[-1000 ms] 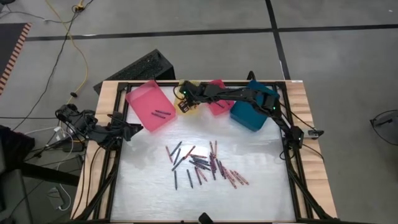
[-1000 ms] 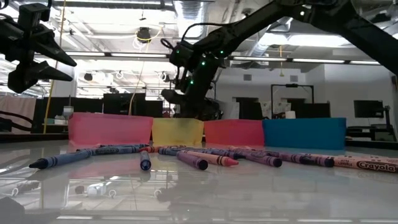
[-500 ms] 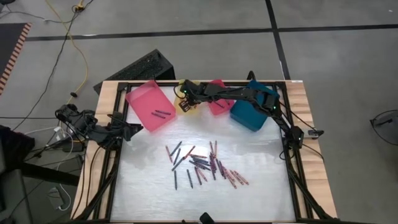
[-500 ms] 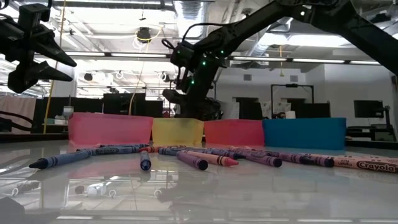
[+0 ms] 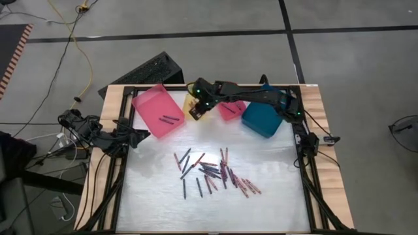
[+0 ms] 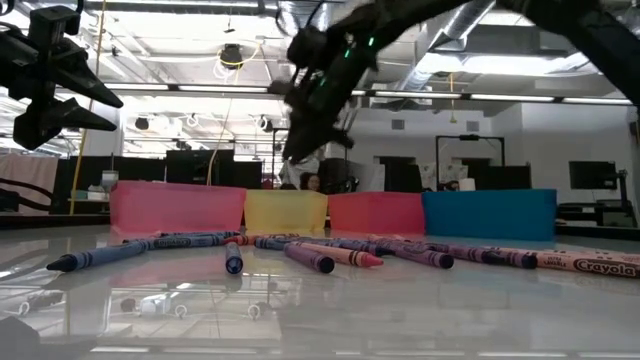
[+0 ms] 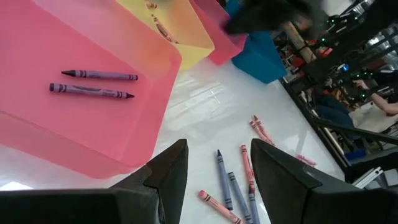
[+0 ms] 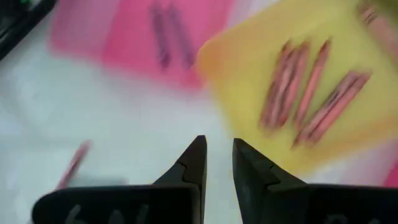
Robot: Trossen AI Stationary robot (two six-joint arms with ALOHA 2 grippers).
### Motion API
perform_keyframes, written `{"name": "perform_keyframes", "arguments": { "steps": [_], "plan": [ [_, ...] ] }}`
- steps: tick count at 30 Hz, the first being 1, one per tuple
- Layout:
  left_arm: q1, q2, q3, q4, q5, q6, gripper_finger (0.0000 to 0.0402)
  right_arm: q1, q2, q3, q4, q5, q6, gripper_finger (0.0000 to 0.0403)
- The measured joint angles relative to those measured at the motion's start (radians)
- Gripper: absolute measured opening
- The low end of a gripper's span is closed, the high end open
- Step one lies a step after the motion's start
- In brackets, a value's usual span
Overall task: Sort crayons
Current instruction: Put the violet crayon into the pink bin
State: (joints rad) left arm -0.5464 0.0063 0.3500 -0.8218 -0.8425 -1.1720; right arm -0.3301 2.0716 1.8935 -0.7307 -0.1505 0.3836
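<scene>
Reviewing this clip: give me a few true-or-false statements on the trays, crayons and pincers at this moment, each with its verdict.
1. Two purple crayons lie in the pink tray. True.
2. The yellow tray is empty. False: several pinkish crayons lie in it.
3. The right pincer holds a crayon. False: its fingers are apart with nothing between them.
4. The left pincer is open, at the table's left edge by the pink tray. True.
5. Loose crayons lie mid-table. True.

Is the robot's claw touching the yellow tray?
Apart. The low view shows the right gripper lifted clear above the yellow tray, with open room between them.
</scene>
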Motion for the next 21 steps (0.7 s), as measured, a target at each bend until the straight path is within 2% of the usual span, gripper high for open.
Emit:
{"name": "perform_keyframes", "arguments": {
  "steps": [5, 11, 13, 15, 21],
  "plan": [
    [0.0, 0.0, 0.0, 0.0, -0.001, 0.0, 0.0165, 0.094, -0.099, 0.0, -0.313, 0.029, 0.02, 0.0072],
    [0.0, 0.0, 0.0, 0.0, -0.002, -0.019, 0.0165, 0.287, -0.134, 0.0, -0.64, 0.274, 0.206, 0.0072],
    [0.0, 0.0, 0.0, 0.0, -0.002, -0.029, 0.0165, 0.359, -0.134, 0.0, -0.711, 0.324, 0.293, 0.0072],
    [0.0, 0.0, 0.0, 0.0, -0.002, -0.036, 0.0165, 0.427, -0.134, -0.001, -0.734, 0.332, 0.379, 0.0072],
    [0.0, 0.0, 0.0, 0.0, 0.0, -0.037, 0.0165, 0.58, -0.135, -0.053, -0.659, 0.349, 0.576, 0.0072]
  ]
}}
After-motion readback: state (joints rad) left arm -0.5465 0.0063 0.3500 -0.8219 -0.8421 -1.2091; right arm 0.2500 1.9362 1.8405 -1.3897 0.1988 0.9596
